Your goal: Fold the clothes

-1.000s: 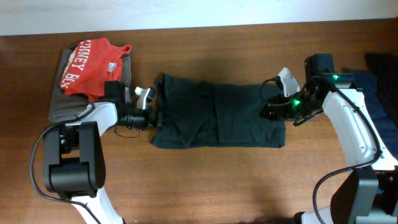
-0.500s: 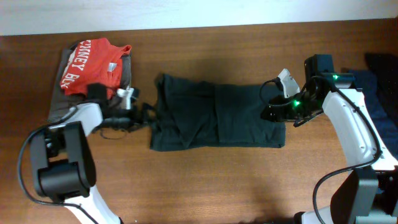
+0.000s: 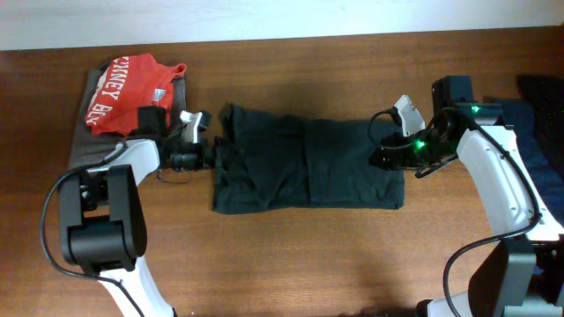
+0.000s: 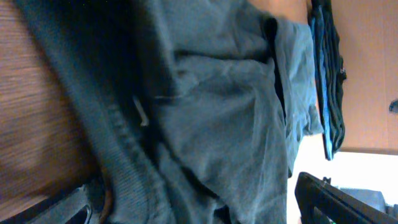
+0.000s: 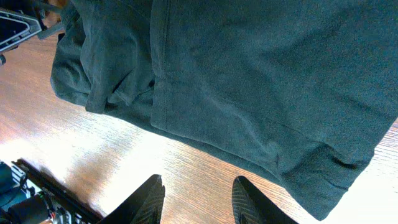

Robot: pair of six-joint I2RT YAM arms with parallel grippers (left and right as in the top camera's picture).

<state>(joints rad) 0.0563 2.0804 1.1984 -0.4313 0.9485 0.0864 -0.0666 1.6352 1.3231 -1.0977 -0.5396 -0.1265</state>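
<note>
Very dark green-black short-sleeved T-shirt (image 3: 308, 167) lies flat mid-bench, already down to a long rectangle running left to right on the brown wood bench (image 3: 291, 255). The left end is bunched and wrinkled, the right end is smoother. Left gripper (image 3: 211, 151) sits at the shirt's left edge with jaws wide apart and cloth right in front of them, not clamped on anything. Right gripper (image 5: 196, 186) is raised at the right edge, jaws partly apart, with bare wood showing between them and no fabric in the bite. Handling looks like light, limp knit with zero stiffness: it will sag from any single pinch, and the stacked layers will likely slide on each other. A top-layer-only pinch would probably peel the fold open, so bite through the full stack. Best holds are the two end edges near the corners, where the thicker ribbed seam (image 4: 124, 143) and the rolled edge at the right end give the pads something to grip. Keep the left arm off the red tee with white letters (image 3: 123, 92) behind it.
</note>
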